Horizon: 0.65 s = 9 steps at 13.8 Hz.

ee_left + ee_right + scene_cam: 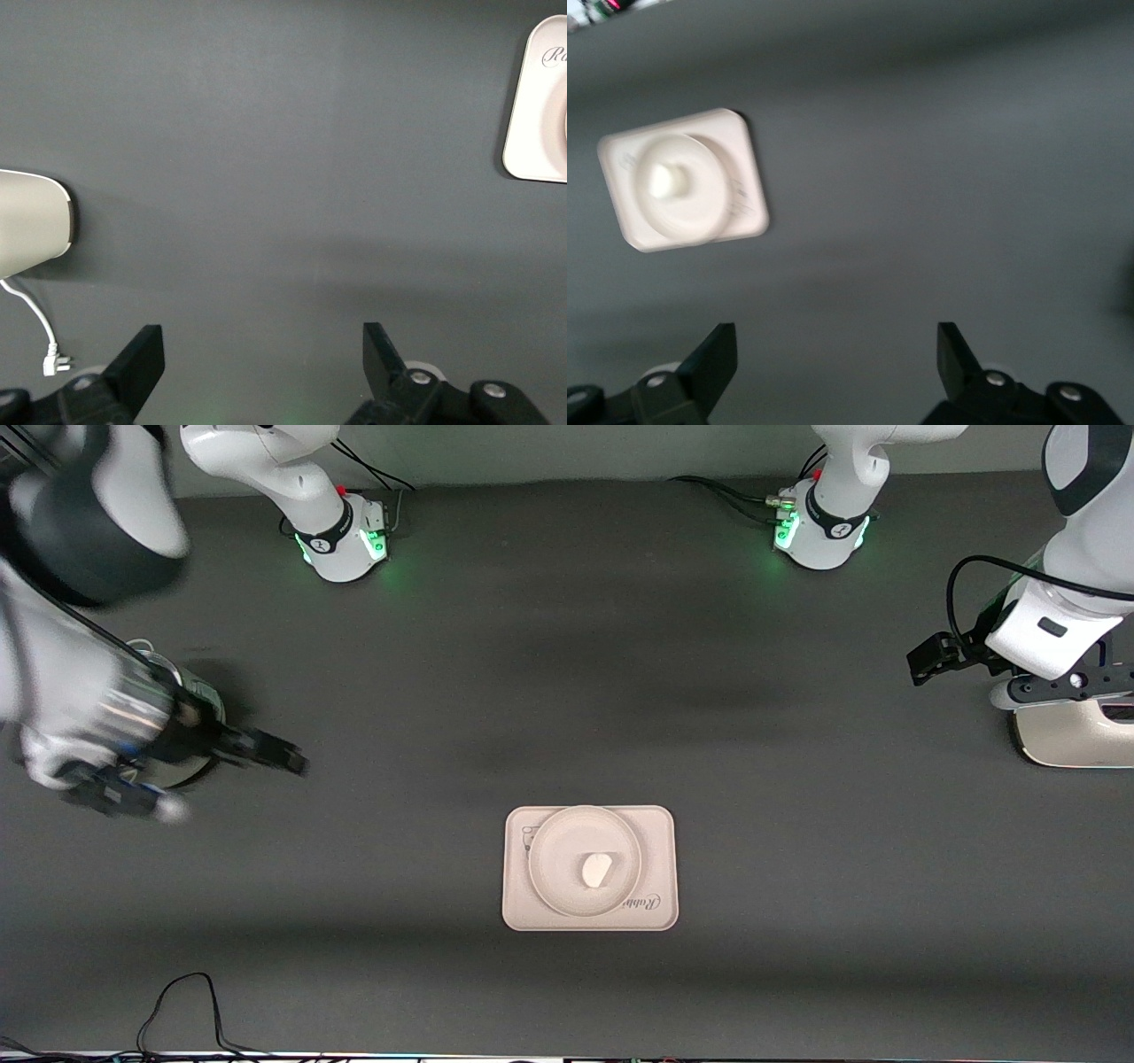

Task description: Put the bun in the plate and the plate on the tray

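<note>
We saw little else on the dark table: a cream-white rounded object at the left arm's end, lying under that arm's wrist and shown in the left wrist view with a thin white cable trailing from it, and a round dark-rimmed object at the right arm's end, mostly hidden by the right arm. A black cable looped along the table edge nearest the front camera. Nothing lay between either arm and the tray.

The left gripper hung over bare table at its own end, well apart from the tray, its fingers spread wide and grasping nothing; that arm waited. The right gripper hovered over the table at the right arm's end, blurred in the front view, its fingers likewise released and empty, with the tray well apart from it.

The tray was a cream-beige rectangle with rounded corners and script lettering near one corner, lying in the middle of the table's width, toward the front camera. The plate, round and shallow with a raised rim, rested on the tray and covered most of it. The bun, a small off-white lump, sat in the plate near its centre.
</note>
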{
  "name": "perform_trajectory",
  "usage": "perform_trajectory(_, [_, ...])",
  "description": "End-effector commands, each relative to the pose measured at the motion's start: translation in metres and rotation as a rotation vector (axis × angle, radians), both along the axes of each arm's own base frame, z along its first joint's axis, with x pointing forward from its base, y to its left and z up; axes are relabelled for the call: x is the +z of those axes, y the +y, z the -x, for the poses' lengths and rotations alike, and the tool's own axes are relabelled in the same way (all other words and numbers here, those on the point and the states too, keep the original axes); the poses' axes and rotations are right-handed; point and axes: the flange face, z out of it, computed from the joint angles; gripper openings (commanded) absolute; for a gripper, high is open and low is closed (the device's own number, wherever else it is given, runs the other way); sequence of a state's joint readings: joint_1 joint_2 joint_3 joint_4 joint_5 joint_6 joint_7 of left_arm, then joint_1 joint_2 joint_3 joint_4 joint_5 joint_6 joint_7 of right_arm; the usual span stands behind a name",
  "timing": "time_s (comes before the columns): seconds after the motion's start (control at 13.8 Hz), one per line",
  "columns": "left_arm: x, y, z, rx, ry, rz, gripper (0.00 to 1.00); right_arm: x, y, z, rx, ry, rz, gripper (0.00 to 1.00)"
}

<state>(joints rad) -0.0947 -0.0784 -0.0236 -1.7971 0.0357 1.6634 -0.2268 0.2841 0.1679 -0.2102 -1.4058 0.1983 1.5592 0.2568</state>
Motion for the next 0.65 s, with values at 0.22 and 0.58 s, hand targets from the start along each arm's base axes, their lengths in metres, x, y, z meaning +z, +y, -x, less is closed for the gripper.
perform_trajectory(0.22, [0.007, 0.002, 0.004, 0.002, -0.002, -0.004, 1.00, 0.008, -0.103, 0.033, 0.098, 0.018, 0.124, 1.00])
perform_trajectory(0.58, [0.009, 0.003, 0.004, 0.004, -0.005, -0.004, 1.00, 0.006, -0.108, 0.034, 0.084, 0.029, 0.165, 1.00])
